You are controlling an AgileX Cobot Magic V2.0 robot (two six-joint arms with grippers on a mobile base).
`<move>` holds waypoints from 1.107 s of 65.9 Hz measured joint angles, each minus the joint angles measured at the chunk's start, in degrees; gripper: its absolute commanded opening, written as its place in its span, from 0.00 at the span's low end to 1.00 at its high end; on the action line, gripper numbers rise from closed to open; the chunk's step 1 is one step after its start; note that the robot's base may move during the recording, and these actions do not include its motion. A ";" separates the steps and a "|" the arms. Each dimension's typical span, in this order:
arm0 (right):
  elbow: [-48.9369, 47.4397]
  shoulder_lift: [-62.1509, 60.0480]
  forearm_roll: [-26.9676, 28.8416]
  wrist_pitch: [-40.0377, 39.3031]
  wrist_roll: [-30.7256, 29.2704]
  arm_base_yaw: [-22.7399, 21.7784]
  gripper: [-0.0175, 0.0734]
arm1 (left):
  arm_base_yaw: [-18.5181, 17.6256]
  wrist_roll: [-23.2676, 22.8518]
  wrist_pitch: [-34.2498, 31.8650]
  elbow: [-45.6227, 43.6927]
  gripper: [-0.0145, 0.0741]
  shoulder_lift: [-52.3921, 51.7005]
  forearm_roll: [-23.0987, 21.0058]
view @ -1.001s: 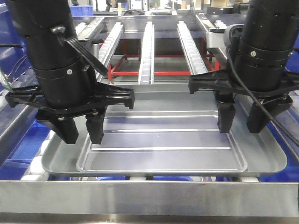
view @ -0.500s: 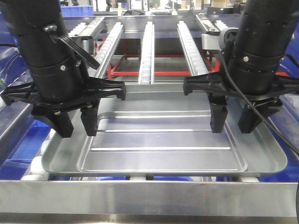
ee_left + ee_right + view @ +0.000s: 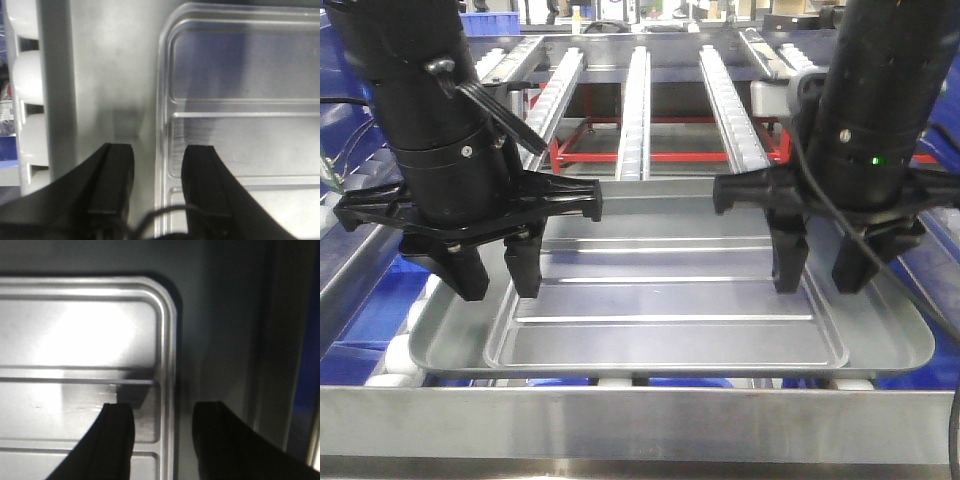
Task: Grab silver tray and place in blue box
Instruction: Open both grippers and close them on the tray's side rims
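- At about the same height as half a second ago, left gripper (image 3: pixel 498 288) and right gripper (image 3: pixel 818 284) straddle the silver tray (image 3: pixel 670 340) edges.
- Both pincers stand apart, so clamping likely comes next.

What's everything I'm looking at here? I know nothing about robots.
Tray: one, silver, centre of the front view.
Roller rails: three, silver, behind the tray.
Frame: one, red, under the rails.
Rollers: several, white, along the tray's left edge.
Blue plastic: count unclear, blue, left and right of the tray.
Bar: one, silver, across the front.
Left gripper: one, black, open, over the tray's left side.
Right gripper: one, black, open, over the tray's right side.
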 measured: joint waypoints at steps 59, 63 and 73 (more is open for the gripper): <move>2.88 0.39 -0.09 -2.16 -0.10 0.00 0.61 | 0.00 0.00 0.11 -0.09 0.37 2.02 -0.10; 2.94 0.39 -0.11 -2.43 -0.22 0.00 0.61 | 0.00 0.00 0.11 -0.09 0.37 2.16 -0.25; 2.94 0.39 -0.32 -2.79 -0.22 0.00 0.61 | 0.00 0.00 0.11 -0.09 0.37 2.16 -0.59</move>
